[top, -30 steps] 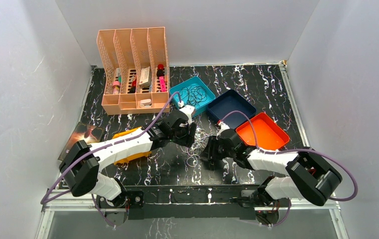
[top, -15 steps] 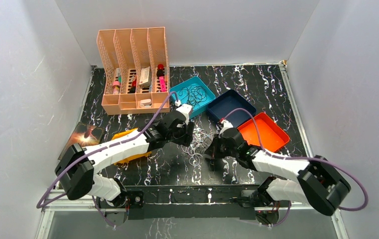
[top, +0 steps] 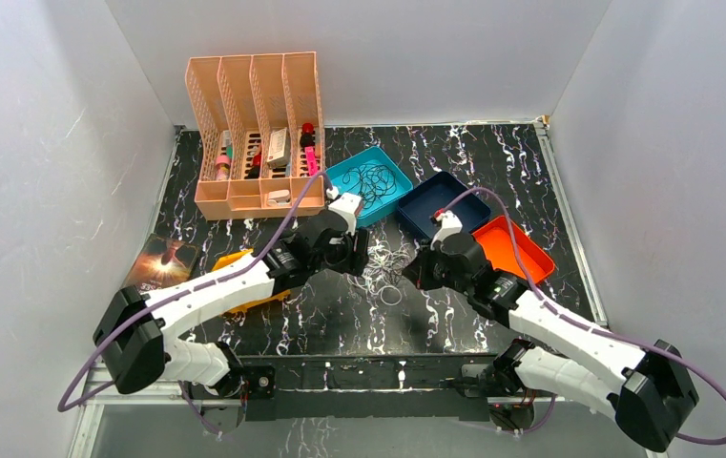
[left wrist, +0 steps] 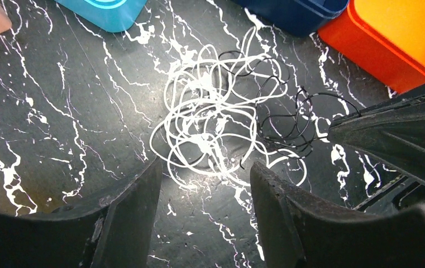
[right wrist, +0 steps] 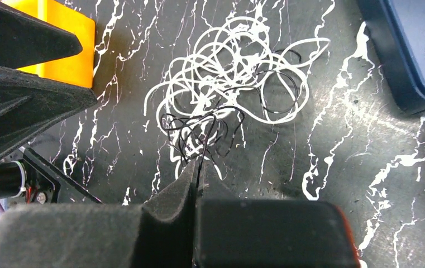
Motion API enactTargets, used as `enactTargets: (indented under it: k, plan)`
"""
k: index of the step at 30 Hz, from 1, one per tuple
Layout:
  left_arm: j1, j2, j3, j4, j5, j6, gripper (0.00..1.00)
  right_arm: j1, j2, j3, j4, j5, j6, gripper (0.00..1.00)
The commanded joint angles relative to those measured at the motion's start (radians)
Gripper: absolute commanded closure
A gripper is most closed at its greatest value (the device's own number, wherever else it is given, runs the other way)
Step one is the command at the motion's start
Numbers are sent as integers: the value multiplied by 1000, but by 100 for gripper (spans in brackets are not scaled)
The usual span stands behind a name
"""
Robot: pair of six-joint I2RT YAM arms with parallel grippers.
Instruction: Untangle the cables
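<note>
The table (top: 492, 162) has a black marbled top with white veining. A peach slotted organizer (top: 254, 134) stands at the far-left corner. A teal tray (top: 350, 163), navy tray (top: 445, 202) and orange tray (top: 516, 250) run from far centre toward the right edge. White and black cables (left wrist: 215, 131) lie at the centre in one loose tangle. A shiny card (top: 161, 260) lies at the left edge, with a yellow object (top: 228, 259) just beside it.

Teal tray (top: 338, 175), navy tray (top: 425, 205) behind cables (top: 385, 260)

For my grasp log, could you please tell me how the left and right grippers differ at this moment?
The left gripper is open; the right gripper is shut. The left gripper holds nothing; the right gripper pinches a black cable. Both point at the same tangle.
</note>
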Motion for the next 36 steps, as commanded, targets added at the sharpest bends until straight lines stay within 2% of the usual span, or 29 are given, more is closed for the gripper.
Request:
enactTargets:
  k: [1, 9, 28, 36]
  plan:
    - [-2, -78, -17, 30, -41, 0, 41, 5, -43, 82, -35, 34, -47, 100]
    - [-2, -123, -30, 48, -62, -2, 34, 5, -74, 161, -58, 33, -123, 100]
    - [-1, -173, -45, 65, -82, 4, 31, 5, -109, 294, -110, 83, -209, 100]
    - [-2, -191, -72, 147, 2, 32, 31, 5, -87, 344, -118, 57, -230, 100]
